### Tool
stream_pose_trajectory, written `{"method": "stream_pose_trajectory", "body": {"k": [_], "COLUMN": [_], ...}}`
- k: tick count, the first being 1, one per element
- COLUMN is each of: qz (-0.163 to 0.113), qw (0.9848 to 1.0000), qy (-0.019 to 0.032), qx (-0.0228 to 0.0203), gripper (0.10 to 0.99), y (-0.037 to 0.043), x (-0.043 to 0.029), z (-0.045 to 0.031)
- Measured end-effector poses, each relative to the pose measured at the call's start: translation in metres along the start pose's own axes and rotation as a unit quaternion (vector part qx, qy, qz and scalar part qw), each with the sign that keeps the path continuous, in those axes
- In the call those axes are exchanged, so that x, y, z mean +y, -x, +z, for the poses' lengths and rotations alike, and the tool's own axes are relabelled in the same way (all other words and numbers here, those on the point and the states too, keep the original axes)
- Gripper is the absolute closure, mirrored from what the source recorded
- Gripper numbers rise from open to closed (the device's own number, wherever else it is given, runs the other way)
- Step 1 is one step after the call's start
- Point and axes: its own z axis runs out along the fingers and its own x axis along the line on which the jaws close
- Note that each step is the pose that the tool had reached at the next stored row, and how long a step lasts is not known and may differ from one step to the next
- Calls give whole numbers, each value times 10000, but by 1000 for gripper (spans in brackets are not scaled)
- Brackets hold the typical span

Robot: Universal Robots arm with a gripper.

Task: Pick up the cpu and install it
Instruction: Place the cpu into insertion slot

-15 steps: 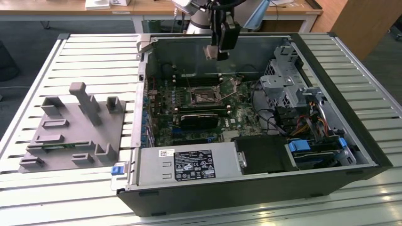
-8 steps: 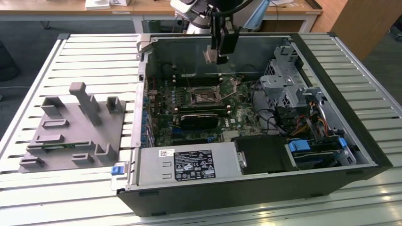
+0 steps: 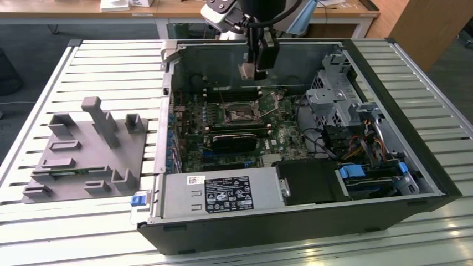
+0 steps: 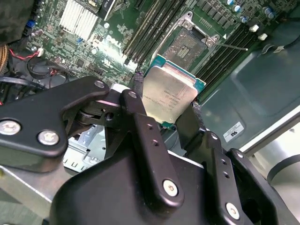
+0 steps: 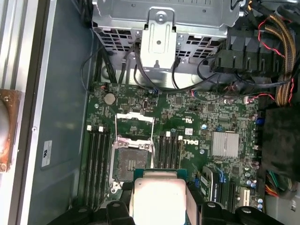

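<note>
Exterior view: gripper [image 3: 255, 71] pinches cpu [image 3: 247, 71] by opposite edges, underside free for the open socket [image 3: 238, 115] at 6 o'clock.

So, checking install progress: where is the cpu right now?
The cpu is held in the gripper above the motherboard inside the computer case, near the open socket but not in it.

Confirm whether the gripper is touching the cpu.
Touching. In the second wrist view the gripper clamps the cpu by opposite edges between its fingers.
</note>
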Motion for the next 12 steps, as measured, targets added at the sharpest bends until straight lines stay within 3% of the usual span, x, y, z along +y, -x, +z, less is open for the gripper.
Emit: {"method": "stream_pose_trajectory", "body": {"k": [12], "qz": [-1], "qw": [10000], "qy": [-1], "qx": [-9], "gripper": [553], "y": [3], "x": [-14], "z": [171]}}
